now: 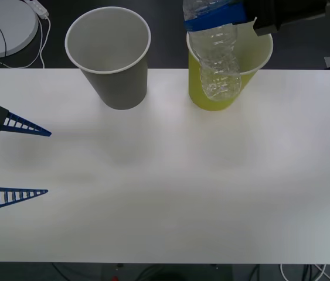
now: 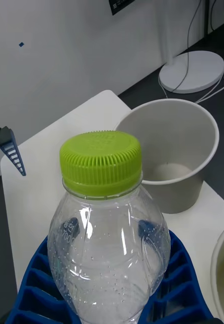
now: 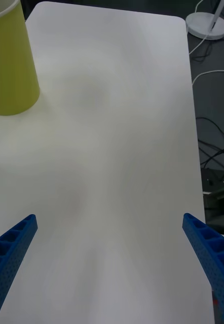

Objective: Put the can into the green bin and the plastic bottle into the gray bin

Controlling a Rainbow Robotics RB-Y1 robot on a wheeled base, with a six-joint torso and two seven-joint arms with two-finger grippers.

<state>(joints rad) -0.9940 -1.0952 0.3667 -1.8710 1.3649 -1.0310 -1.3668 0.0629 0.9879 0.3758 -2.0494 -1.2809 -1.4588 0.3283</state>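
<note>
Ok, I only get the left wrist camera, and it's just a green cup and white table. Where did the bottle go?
Observer: The right hand is shut on the plastic bottle, lifted off the table near the green bin.
Operator: Where's the gray one?
Observer: The gray bin stands upright to the green bin's left, with a gap between them.
Operator: Has the bottle got its lid?
Observer: Yes, a yellow-green cap is on. In the right wrist camera it points up.
</note>
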